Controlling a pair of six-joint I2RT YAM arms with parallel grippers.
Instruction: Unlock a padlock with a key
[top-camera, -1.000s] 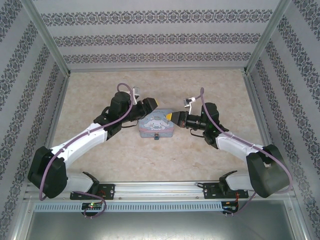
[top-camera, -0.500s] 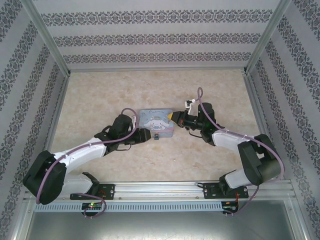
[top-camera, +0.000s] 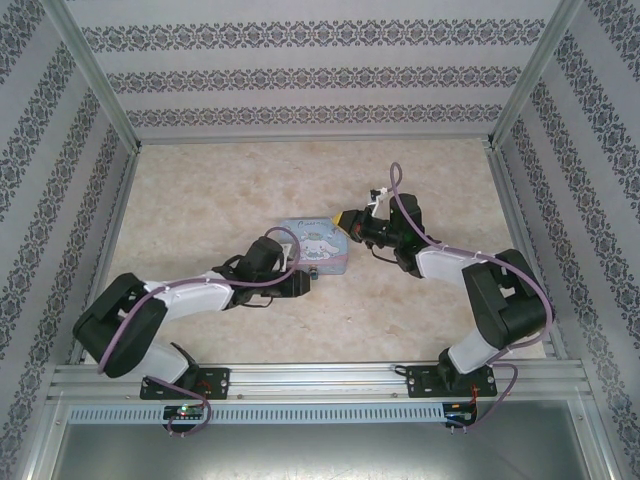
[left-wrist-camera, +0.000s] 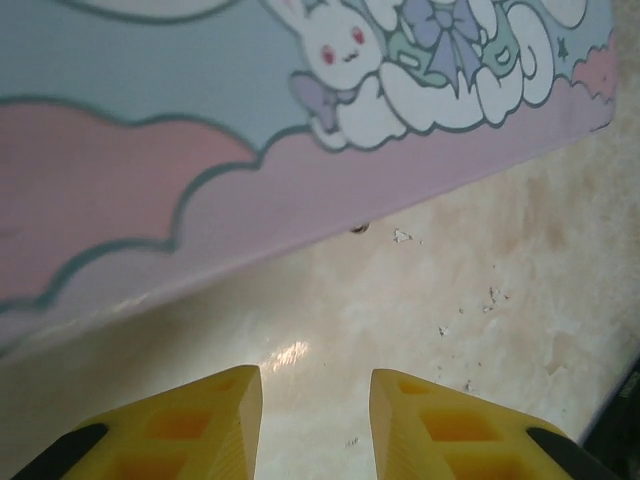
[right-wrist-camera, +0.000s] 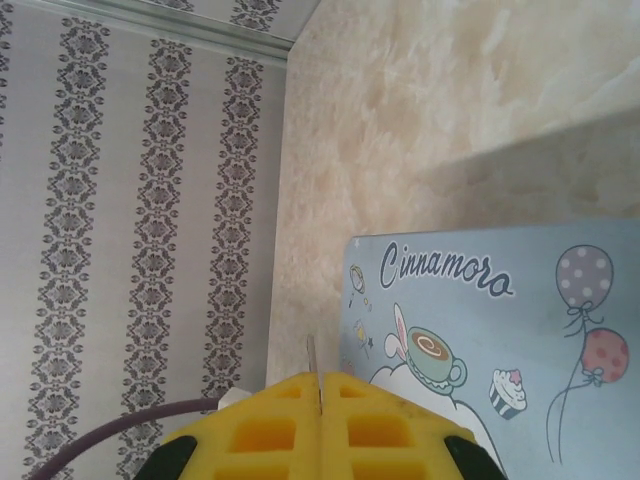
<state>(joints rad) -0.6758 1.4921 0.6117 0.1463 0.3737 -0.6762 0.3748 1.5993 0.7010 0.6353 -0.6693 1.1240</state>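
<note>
The pale blue cartoon tin box (top-camera: 312, 240) lies mid-table. The tiny padlock (top-camera: 313, 268) hangs at its near edge as a small dark speck. My left gripper (top-camera: 303, 281) sits low on the table just in front of that edge. In the left wrist view its yellow fingers (left-wrist-camera: 225, 415) stand apart around bare table, facing the box's pink side (left-wrist-camera: 150, 200). My right gripper (top-camera: 345, 217) hovers at the box's far right corner. It is shut (right-wrist-camera: 320, 378) on the key (right-wrist-camera: 311, 352), whose thin metal blade sticks out between the pads beside the lid (right-wrist-camera: 480, 320).
Patterned walls (top-camera: 310, 75) and metal frame posts enclose the marbled table (top-camera: 200, 190) on three sides. The aluminium rail (top-camera: 320, 380) with both arm bases runs along the near edge. A purple cable (right-wrist-camera: 110, 435) trails by the right fingers.
My left arm swung from behind the box's left side down to its near edge and its jaws narrowed. The right gripper edged toward the box's far corner, still holding the key.
</note>
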